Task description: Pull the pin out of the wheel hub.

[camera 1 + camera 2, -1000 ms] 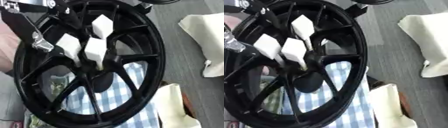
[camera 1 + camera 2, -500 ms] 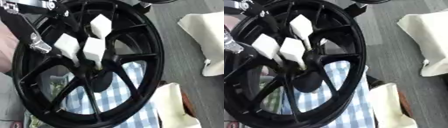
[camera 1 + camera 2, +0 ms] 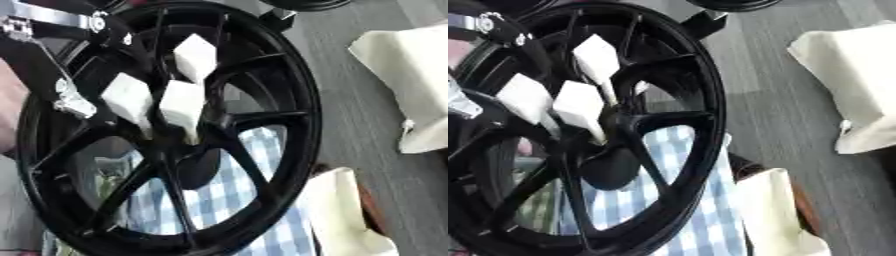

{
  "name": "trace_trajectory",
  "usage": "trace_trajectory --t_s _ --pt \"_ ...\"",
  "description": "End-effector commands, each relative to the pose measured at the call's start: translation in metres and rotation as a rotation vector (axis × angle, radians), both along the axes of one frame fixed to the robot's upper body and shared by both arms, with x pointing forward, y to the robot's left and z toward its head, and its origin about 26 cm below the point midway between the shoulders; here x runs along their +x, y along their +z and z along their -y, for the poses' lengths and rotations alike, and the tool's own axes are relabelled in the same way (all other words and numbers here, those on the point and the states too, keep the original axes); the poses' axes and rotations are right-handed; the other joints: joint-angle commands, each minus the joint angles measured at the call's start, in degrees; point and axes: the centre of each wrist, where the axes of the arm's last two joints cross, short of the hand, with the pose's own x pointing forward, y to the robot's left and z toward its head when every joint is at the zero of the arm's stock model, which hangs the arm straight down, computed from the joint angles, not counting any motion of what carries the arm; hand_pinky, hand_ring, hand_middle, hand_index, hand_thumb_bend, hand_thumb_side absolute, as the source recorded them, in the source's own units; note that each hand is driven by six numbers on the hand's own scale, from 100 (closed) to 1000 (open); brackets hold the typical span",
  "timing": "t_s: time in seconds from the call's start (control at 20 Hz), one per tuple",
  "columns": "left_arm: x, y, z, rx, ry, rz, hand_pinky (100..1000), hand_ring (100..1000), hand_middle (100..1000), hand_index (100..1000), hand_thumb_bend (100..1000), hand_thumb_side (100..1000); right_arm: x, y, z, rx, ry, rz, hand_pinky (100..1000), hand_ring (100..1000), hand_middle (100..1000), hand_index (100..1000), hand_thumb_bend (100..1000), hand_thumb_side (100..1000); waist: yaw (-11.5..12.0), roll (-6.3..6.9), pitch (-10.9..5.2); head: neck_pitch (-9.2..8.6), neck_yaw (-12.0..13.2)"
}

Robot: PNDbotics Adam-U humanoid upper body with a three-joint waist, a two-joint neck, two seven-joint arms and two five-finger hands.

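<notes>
Grey plank floor [image 3: 367,115] runs behind a black spoked wheel hub [image 3: 289,100] that fills the frame, over blue-checked cloth [image 3: 227,200]. No readable writing or brand. Three white blocks [image 3: 184,105] stand on thin stems at the hub centre; which is the pin cannot be told. Black arm with silver joints [image 3: 52,20] enters upper left; left hand [image 3: 74,100] sits inside the spokes, finger state cannot be told. Cream cloth bags [image 3: 850,75] lie right. Layout unchanged from a second ago.
</notes>
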Motion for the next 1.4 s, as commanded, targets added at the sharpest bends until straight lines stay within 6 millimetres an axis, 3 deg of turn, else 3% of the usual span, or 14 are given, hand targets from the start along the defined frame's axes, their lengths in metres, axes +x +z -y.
trace_trajectory --t_s 0.05,0.5,0.75,1.0,1.35,1.4 --pt "-0.010 0.011 0.000 0.038 0.023 0.071 838 885 744 829 571 300 -0.002 0.006 0.001 -0.012 -0.002 0.015 870 750 661 734 100 667 -0.1 -0.12 -1.21 -0.64 -0.1" --pt "-0.021 0.005 0.013 0.113 0.090 0.158 818 752 627 798 524 334 -0.002 0.005 0.001 -0.009 0.001 0.012 871 750 661 734 100 669 -0.1 0.10 -1.32 -0.65 -0.1" --pt "-0.022 0.004 0.016 0.132 0.118 0.173 792 708 586 746 472 280 -0.002 0.004 0.001 -0.006 -0.001 0.011 871 750 662 735 100 671 -0.2 0.14 -1.32 -0.68 0.0" --pt "-0.021 0.002 0.016 0.136 0.130 0.163 762 638 513 674 339 155 -0.002 0.004 0.001 -0.002 -0.003 0.012 872 750 662 735 100 673 -0.2 0.11 -1.30 -0.68 0.1" --pt "-0.023 0.003 0.013 0.081 0.133 0.130 727 578 394 522 163 107 -0.002 0.003 0.002 0.003 -0.008 0.009 872 751 662 735 100 678 -0.3 -0.03 -1.34 -0.67 0.1" --pt "-0.024 0.004 0.013 0.071 0.134 0.133 725 570 378 500 175 100 -0.002 0.003 0.002 0.004 -0.009 0.010 872 751 662 735 100 675 -0.3 -0.06 -1.35 -0.69 0.0"
